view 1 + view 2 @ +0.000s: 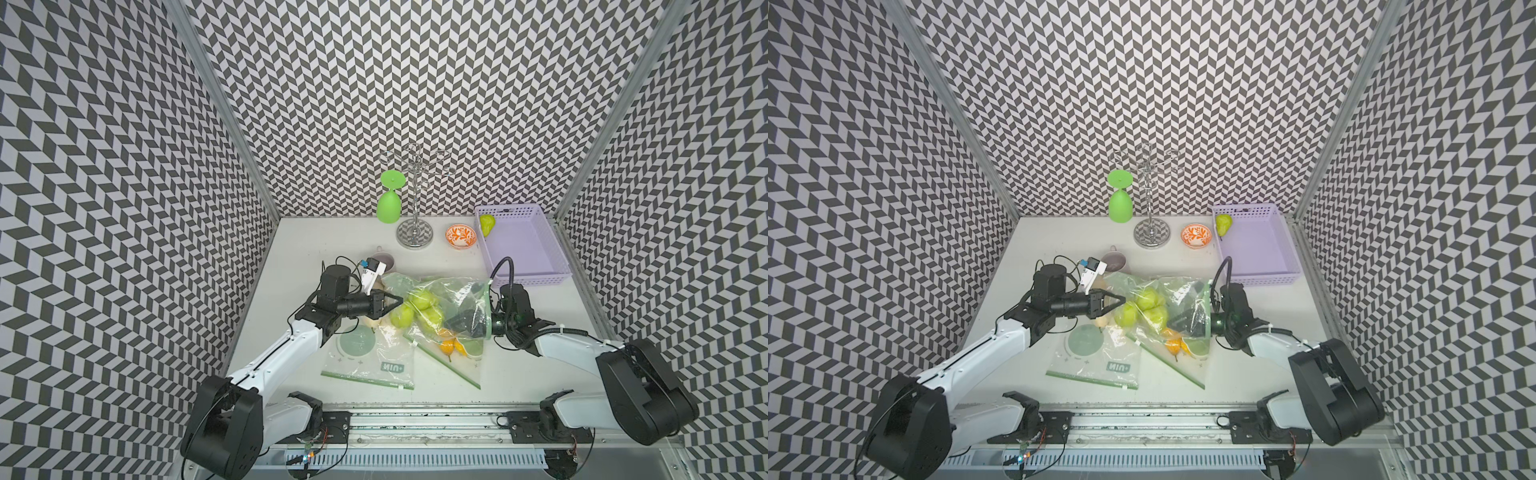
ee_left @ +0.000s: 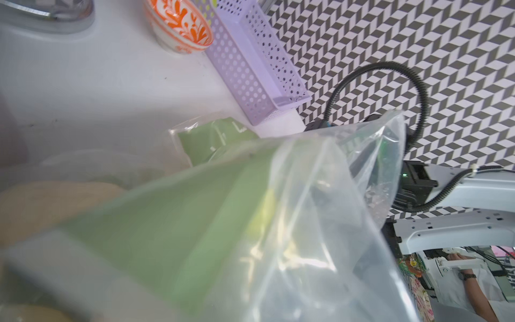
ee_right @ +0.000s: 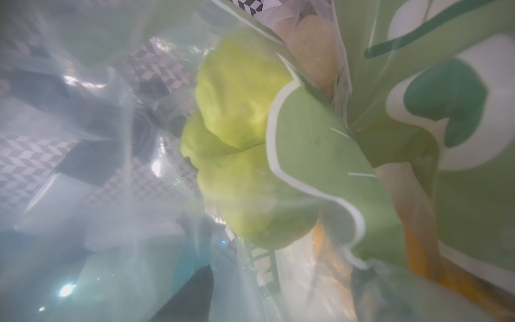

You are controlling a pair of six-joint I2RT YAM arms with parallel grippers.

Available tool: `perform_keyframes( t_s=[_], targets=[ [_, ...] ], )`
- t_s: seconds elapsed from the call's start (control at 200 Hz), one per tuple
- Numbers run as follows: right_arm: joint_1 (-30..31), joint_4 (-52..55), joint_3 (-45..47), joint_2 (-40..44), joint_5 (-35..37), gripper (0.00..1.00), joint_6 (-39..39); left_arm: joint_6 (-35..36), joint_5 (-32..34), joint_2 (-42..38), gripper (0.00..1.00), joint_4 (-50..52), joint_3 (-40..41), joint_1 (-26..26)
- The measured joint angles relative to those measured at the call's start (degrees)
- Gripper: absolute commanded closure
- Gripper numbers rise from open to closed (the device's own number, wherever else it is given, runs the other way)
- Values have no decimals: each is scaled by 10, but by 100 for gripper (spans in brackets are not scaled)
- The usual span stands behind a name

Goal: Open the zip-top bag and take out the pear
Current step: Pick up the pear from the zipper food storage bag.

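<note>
White table point(image 1: 440, 262), chevron walls point(image 1: 374, 83). Nearest, a spare bag point(image 1: 374, 365) lies flat. At mid-table the left gripper point(image 1: 398, 300) is clenched on the closed end of the bag point(image 1: 455, 291). The right gripper point(image 1: 463, 322) is inside its mouth, and the film hides its jaw spread. Smooth, round green pears point(image 1: 420, 300) bunch at the pinched end. Best to pull the slippery, crinkly film taut and reach deep. Beyond stands a perforated basket point(image 1: 552, 276).

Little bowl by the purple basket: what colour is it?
The bowl is white with orange leafy swirls, clearest in the left wrist view.
</note>
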State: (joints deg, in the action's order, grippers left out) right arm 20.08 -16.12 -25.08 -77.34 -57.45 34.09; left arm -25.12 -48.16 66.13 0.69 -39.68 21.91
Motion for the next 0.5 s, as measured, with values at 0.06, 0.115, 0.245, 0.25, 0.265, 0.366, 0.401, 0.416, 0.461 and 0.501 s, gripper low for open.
perform_keyframes(
  t_s=[0.06,0.115,0.245,0.25,0.265,0.366,0.401,0.416,0.461,0.501],
  targets=[
    [-2,-4,6,13,-5,11,-1,-13,-1,-15,100,-2,-12,13],
    [-4,-8,9,25,-10,10,-1,-26,0,-25,100,-7,-22,28],
    [-10,-27,15,46,-29,7,2,-51,5,-31,100,-16,-35,55],
    [-11,-28,15,47,-29,7,2,-52,6,-31,100,-16,-35,56],
    [-11,-30,17,49,-31,7,5,-55,6,-31,100,-17,-36,57],
    [-15,-42,24,57,-40,4,12,-68,10,-31,100,-19,-36,63],
    [-15,-45,26,58,-42,3,15,-71,12,-31,100,-19,-36,63],
    [-15,-47,27,58,-42,3,15,-73,13,-31,100,-19,-36,63],
    [-15,-50,28,58,-44,3,18,-76,16,-31,100,-19,-36,64],
    [-15,-53,28,58,-46,3,20,-78,18,-31,100,-19,-36,64]
  ],
)
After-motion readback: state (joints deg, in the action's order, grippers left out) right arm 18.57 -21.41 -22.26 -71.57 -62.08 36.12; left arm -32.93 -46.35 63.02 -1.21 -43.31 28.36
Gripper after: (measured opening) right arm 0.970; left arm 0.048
